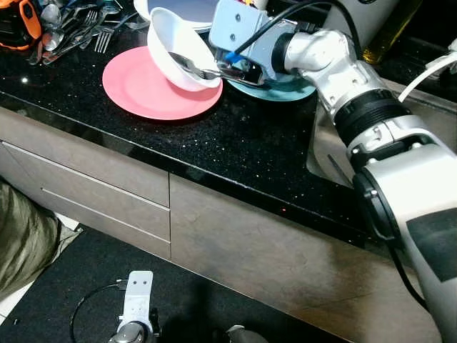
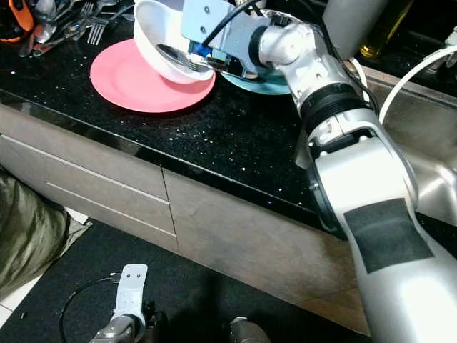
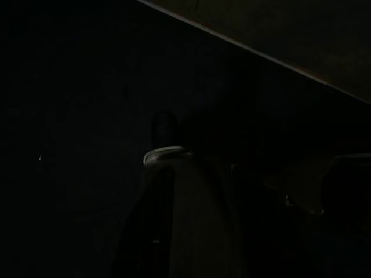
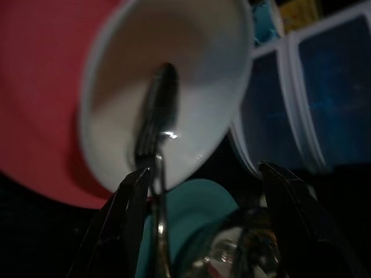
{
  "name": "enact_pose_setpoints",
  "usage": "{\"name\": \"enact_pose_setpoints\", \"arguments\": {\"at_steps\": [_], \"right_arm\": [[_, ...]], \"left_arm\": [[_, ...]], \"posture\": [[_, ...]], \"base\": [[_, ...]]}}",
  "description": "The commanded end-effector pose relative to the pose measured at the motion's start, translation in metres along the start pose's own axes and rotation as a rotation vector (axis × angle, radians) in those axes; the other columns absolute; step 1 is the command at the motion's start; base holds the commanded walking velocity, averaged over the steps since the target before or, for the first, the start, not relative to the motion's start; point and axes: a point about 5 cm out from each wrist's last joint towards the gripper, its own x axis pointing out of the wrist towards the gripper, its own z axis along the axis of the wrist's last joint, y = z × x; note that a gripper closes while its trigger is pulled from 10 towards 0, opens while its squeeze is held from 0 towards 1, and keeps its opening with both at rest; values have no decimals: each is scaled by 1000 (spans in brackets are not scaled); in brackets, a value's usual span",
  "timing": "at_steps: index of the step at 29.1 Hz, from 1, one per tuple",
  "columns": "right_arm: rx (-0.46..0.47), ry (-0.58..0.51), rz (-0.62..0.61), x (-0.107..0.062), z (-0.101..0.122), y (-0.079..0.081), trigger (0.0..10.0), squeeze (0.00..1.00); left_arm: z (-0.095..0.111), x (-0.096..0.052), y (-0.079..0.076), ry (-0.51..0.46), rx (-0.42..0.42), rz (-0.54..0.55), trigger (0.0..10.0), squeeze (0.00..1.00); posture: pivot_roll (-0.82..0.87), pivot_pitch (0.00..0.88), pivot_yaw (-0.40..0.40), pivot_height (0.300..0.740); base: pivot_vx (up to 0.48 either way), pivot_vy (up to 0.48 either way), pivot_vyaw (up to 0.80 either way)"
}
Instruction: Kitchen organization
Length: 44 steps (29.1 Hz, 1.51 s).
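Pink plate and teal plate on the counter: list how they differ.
The pink plate lies largely in the open, nearer the counter's front edge; the teal plate sits farther back, mostly hidden under the right gripper. The pink plate has the tilted white bowl resting on it; the teal plate carries no bowl. They differ in colour, pink against teal. Both are round and lie flat on the black countertop.

- A black speckled worktop (image 1: 235,143) over grey-brown drawers (image 1: 93,179).
- A dark floor mat (image 1: 86,286) below them.
- Olive cloth (image 1: 21,236) lies at the left edge.
- A bottle of yellow oil (image 1: 389,32) stands at the back.
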Motion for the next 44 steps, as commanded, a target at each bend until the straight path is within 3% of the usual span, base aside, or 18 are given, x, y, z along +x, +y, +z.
{"name": "enact_pose_setpoints", "arguments": {"at_steps": [1, 6, 15, 19, 23, 31, 35, 38, 42, 44], "right_arm": [[1, 4, 39, -4, -7, 4, 10000, 0], [54, 4, 227, -19, -24, 14, 10000, 0], [175, -150, 356, -19, -18, 27, 10000, 0], [218, -200, 354, -14, -12, 31, 10000, 0], [385, -325, 232, 5, 9, 32, 10000, 0], [438, -287, 34, 9, 10, 19, 10000, 0], [450, -280, 28, 11, 11, 20, 10000, 0], [458, -258, 62, 18, 15, 30, 10000, 0], [528, -264, 141, 37, 27, 61, 10000, 0], [551, -262, 133, 40, 29, 64, 10000, 0]], "left_arm": [[-10, -2, -4, 34, 2, -7, 10000, 0], [-11, -2, -4, 34, 2, -8, 10000, 0], [-11, -2, -3, 36, 5, -8, 10000, 0], [-10, -2, -3, 36, 5, -7, 10000, 0], [-10, -2, -2, 36, 6, -7, 10000, 0], [-10, -2, -3, 36, 6, -7, 10000, 0], [-10, -2, -3, 35, 5, -8, 10000, 0], [-10, -2, -3, 34, 4, -9, 10000, 0], [-10, -2, -4, 33, 1, -8, 10000, 0], [-10, -2, -4, 32, 0, -7, 10000, 0]], "posture": [[74, 221, -121, 740], [68, 221, -122, 740], [72, 221, -116, 740], [72, 220, -116, 740], [73, 220, -114, 740], [75, 219, -114, 740], [70, 218, -117, 740], [70, 218, -117, 740], [68, 217, -122, 740], [68, 217, -122, 740]], "base": [[0, 0, 0], [0, 0, 0], [0, 0, 0], [0, 0, 0], [0, 0, 0], [0, 0, 0], [0, 0, 0], [0, 0, 0], [0, 0, 0], [0, 0, 0]]}}
